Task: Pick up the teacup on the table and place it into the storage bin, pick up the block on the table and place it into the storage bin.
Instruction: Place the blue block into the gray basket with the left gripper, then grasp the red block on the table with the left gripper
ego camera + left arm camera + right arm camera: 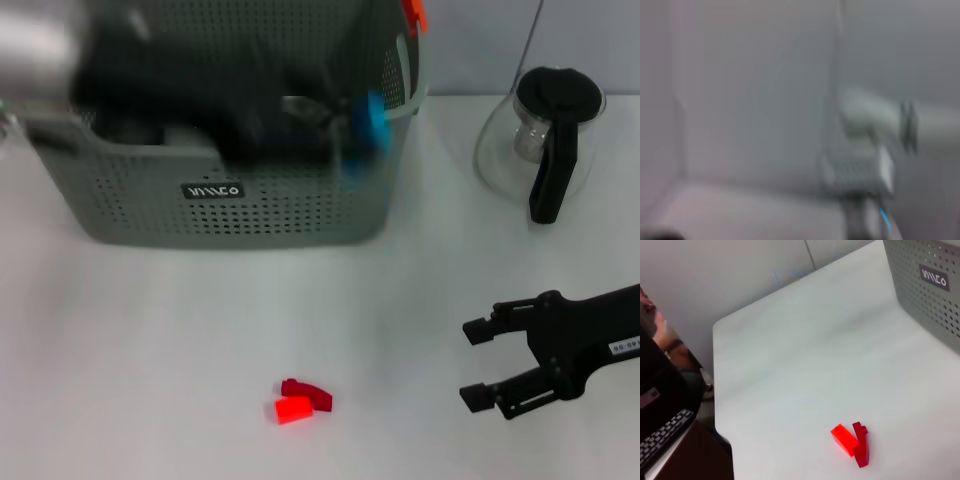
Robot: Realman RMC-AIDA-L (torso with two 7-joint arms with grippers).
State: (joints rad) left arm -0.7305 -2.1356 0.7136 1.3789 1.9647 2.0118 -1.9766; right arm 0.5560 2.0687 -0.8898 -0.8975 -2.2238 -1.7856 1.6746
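The storage bin (230, 200) stands at the back left of the table; its perforated wall and label also show in the right wrist view (930, 290). My left arm, blurred by motion, reaches over the bin, with its gripper (335, 125) near the bin's right rim. A blurred blue thing (375, 120) sits at its tip; I cannot tell whether it is the teacup. The block (293, 409), bright red, lies on the table beside a dark red curved piece (310, 393); both show in the right wrist view (844, 439). My right gripper (470, 362) hovers open and empty to the right of the block.
A glass teapot (535, 140) with a black lid and handle stands at the back right. The table's edge (715, 390) drops off beyond the block, where a person and a keyboard (660, 440) are. The left wrist view is all blur.
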